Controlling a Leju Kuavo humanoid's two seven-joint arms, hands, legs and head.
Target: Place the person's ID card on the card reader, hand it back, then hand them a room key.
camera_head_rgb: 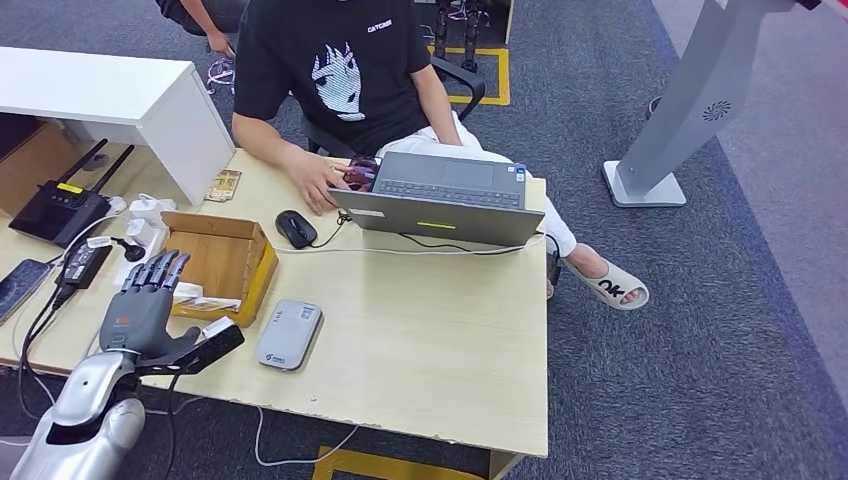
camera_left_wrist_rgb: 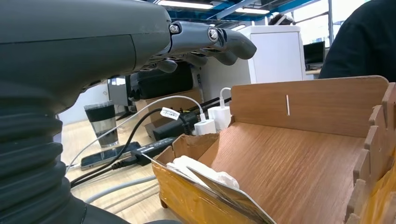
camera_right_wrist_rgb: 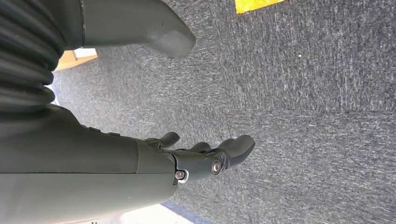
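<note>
The table [camera_head_rgb: 430,340] is light wood, and its near edge and right edge are both in the head view, with grey carpet [camera_head_rgb: 700,330] beyond them. The widest bare part of the table lies in the middle and to the right, between the laptop [camera_head_rgb: 445,200] and the near edge.

The left hand [camera_head_rgb: 145,305] is over the left near part of the table, palm down, with the fingers [camera_head_rgb: 155,272] straight and a little apart, and it holds nothing. Its fingertips reach over the near rim of the wooden box [camera_head_rgb: 225,262]. In the left wrist view some white cards [camera_left_wrist_rgb: 205,175] lie in the near corner of this box, just under the hand; what kind of cards they are I cannot tell. The card reader [camera_head_rgb: 288,334], a flat grey device, lies on the table just to the right of the hand and does not touch it.

The right hand [camera_right_wrist_rgb: 205,161] hangs over the carpet, fingers loosely bent and apart, with nothing in it.

A person [camera_head_rgb: 335,70] in a black shirt sits at the far side, one hand [camera_head_rgb: 318,185] on the table beside the laptop. A black mouse [camera_head_rgb: 295,228] lies between the box and the laptop, and its cable runs across the table. To the left of the box there are white chargers [camera_head_rgb: 145,225], a black router [camera_head_rgb: 60,210], a phone [camera_head_rgb: 18,285] and several cables, so this side is crowded.
</note>
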